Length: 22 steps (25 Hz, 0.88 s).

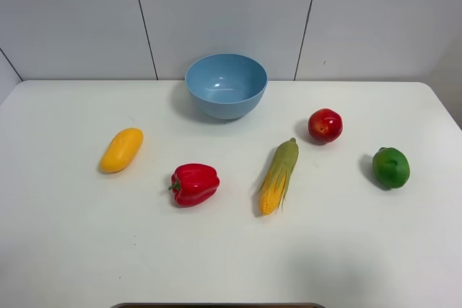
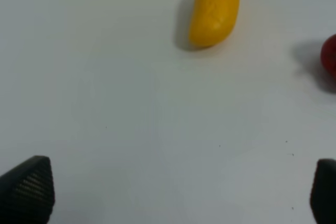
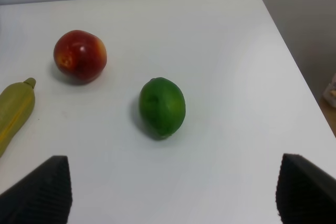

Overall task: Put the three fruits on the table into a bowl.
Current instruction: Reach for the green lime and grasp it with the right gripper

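Observation:
The light-blue bowl [image 1: 226,84] stands at the back middle of the white table [image 1: 72,250]. A yellow-orange mango [image 1: 121,149] lies at the left and also shows in the left wrist view as the mango [image 2: 214,10], well ahead of my open left gripper [image 2: 178,190]. At the right sit the red fruit [image 1: 325,125] and the green fruit [image 1: 390,167]. My right gripper [image 3: 176,187] stands open, short of the green fruit [image 3: 162,107], with the red fruit [image 3: 80,56] farther off. Neither gripper holds anything, and neither shows in the high view.
A red bell pepper [image 1: 193,184] and a corn cob [image 1: 279,175] lie in the middle of the table between the mango and the red fruit. The corn's tip [image 3: 14,109] shows in the right wrist view. The table's right edge [image 3: 294,61] runs close to the green fruit.

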Tool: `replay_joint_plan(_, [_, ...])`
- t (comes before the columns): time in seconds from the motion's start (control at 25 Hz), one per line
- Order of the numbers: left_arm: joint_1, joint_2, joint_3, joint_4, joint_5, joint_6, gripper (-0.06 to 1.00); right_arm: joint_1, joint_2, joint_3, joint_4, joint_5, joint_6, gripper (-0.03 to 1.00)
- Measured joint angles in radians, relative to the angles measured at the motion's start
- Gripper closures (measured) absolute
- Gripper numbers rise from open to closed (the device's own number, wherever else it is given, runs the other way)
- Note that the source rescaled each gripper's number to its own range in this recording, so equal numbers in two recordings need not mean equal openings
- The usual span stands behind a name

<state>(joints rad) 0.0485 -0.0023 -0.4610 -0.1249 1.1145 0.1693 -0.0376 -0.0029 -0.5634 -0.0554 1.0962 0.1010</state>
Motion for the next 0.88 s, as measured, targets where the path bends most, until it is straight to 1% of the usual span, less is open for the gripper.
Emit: replay_joint_plan(0.88, [0.0, 0.0, 0.0, 0.0, 0.0, 0.0, -0.06, 0.0, 0.0, -0.007, -0.007, -0.001, 0.004, 0.59])
